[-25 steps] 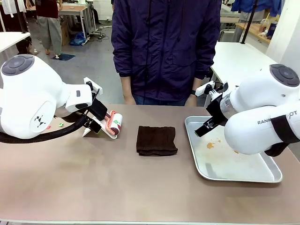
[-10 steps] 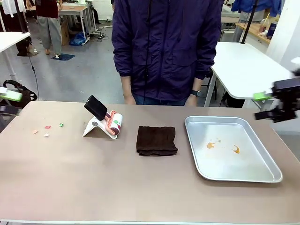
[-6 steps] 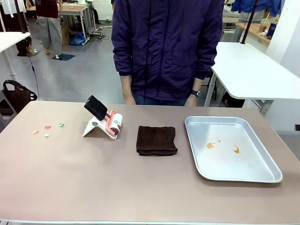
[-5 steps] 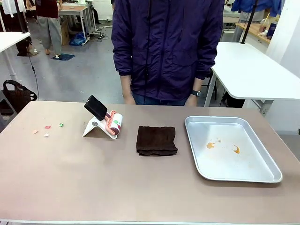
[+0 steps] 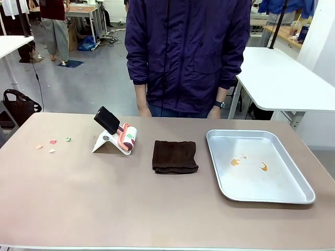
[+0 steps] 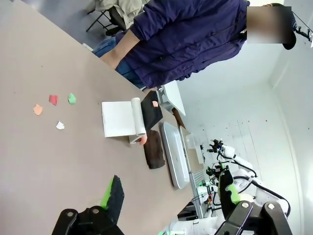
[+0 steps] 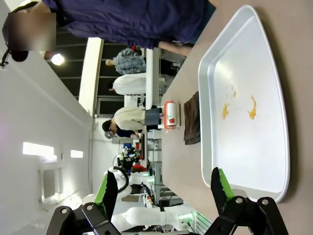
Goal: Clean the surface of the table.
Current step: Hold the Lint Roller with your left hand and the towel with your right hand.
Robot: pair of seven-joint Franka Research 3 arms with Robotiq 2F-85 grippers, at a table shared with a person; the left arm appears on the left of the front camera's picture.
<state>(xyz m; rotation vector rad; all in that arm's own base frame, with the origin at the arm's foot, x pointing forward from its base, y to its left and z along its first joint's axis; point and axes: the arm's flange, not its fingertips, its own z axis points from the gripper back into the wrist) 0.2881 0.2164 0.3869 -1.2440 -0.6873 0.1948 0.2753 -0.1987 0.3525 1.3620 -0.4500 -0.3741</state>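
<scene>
Ahead of left claw (image 6: 171,176), table (image 6: 44,166).

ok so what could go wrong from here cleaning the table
The small scraps lie close to the left edge of the table, so a careless wipe could push them onto the floor. The roller stands propped on its holder and may tip if nudged while reaching for the brown cloth beside it.

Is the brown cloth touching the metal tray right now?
Apart. The front view shows a strip of bare table between the right edge of the brown cloth and the left rim of the metal tray.
</scene>
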